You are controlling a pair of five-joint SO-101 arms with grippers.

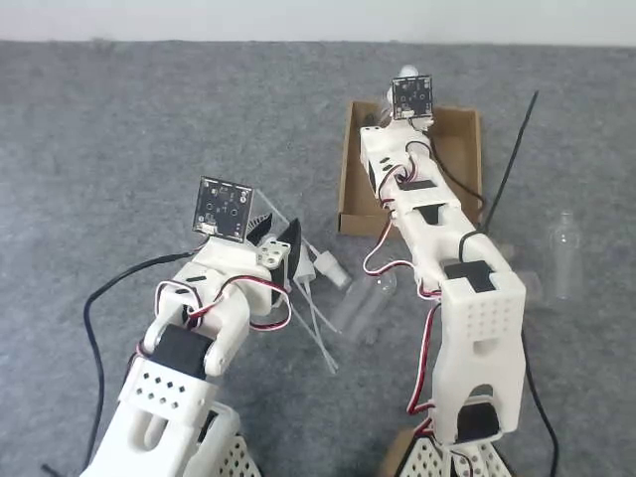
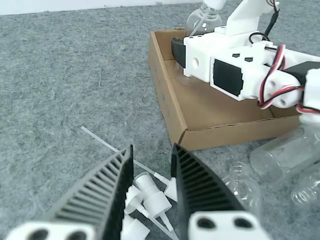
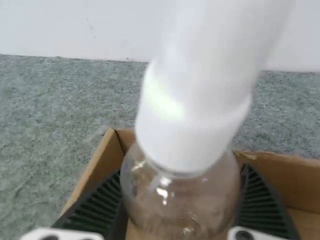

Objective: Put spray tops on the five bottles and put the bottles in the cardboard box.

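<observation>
My right gripper (image 3: 177, 212) is shut on a clear bottle (image 3: 175, 195) with a white spray top (image 3: 200, 95). It holds the bottle upright in the far corner of the cardboard box (image 1: 462, 149); the top (image 1: 405, 72) pokes out past the wrist. My left gripper (image 2: 152, 150) is mostly shut just above several loose white spray tops (image 2: 150, 195) with long tubes, which lie left of the box (image 1: 333, 266). It holds nothing. Clear bare bottles lie near the box's front (image 2: 240, 185), (image 2: 282, 152).
The table is grey felt. One bare bottle (image 1: 363, 303) lies between the two arms, and another bottle (image 1: 564, 253) lies right of the right arm. A black cable (image 1: 512, 159) runs past the box's right side. Open felt spreads at the far left.
</observation>
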